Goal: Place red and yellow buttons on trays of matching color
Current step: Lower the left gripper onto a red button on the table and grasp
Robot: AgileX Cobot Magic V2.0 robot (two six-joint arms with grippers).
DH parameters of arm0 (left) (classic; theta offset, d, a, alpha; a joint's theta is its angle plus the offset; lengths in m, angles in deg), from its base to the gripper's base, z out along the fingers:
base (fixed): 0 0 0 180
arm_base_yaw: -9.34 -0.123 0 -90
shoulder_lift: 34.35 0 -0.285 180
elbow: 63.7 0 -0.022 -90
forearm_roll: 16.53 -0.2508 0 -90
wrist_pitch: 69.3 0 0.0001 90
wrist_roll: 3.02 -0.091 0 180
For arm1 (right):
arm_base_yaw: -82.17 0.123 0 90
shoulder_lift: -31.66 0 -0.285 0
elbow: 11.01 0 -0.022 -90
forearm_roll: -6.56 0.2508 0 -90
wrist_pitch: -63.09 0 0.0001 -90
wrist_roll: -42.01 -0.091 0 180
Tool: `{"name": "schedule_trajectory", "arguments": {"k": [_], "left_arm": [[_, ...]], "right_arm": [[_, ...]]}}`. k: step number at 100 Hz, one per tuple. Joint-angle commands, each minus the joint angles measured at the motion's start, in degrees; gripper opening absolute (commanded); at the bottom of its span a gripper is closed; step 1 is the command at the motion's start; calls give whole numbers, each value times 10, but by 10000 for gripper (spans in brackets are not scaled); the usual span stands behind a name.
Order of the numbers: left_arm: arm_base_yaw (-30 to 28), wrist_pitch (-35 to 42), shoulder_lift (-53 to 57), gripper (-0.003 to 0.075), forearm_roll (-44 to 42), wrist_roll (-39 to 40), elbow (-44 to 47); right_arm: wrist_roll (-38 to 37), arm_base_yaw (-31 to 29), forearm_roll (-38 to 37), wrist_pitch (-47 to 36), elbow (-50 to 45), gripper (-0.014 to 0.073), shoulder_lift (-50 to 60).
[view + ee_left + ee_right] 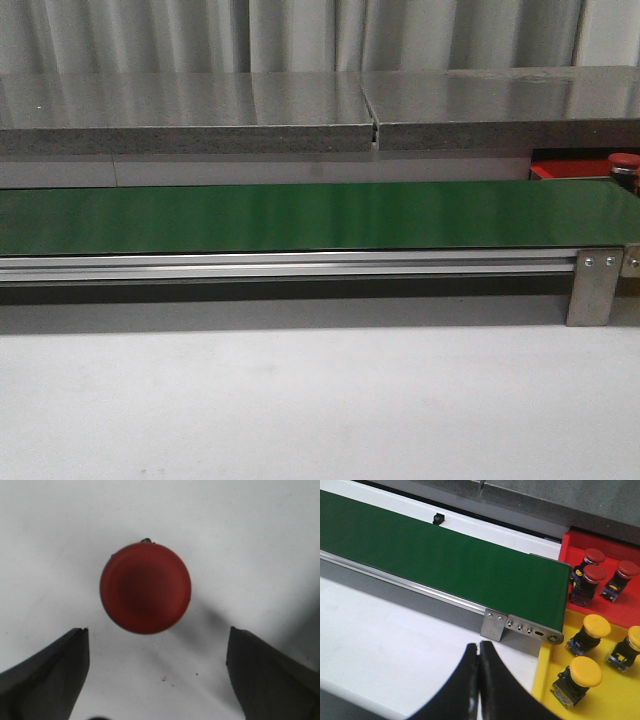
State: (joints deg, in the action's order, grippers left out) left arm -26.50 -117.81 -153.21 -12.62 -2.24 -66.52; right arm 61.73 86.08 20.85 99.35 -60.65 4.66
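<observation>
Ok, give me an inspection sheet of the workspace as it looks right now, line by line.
Surface: white table, a few dark specks in the left wrist view.
Job's things: red button standing on the table, cap up, below the left gripper; red tray holding three red buttons; yellow tray holding three yellow buttons; both trays at the belt's end.
Clutter: nothing seen.
Grippers: left open, jaws still short of the red button, not touching it; right gripper shut, holding nothing.
Cables: nothing seen.
Surroundings: green belt on a metal frame, grey shelf behind it, curtain at the back.
</observation>
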Motion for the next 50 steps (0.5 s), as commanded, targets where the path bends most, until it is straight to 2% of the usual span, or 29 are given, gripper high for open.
{"name": "schedule_trajectory", "arguments": {"k": [1, 28, 41, 50], "left_arm": [[-6, 34, 23, 546, -2, 8, -18], [-17, 106, 8, 545, 3, 8, -18], [-17, 117, -1, 542, 8, 8, -18], [-17, 114, -7, 501, 8, 8, -18]], "right_arm": [[3, 0, 3, -40, 15, -69, -3], [3, 0, 3, -40, 15, -69, -3], [3, 0, 3, -40, 15, -69, -3], [3, 0, 3, -40, 15, -69, -3]]}}
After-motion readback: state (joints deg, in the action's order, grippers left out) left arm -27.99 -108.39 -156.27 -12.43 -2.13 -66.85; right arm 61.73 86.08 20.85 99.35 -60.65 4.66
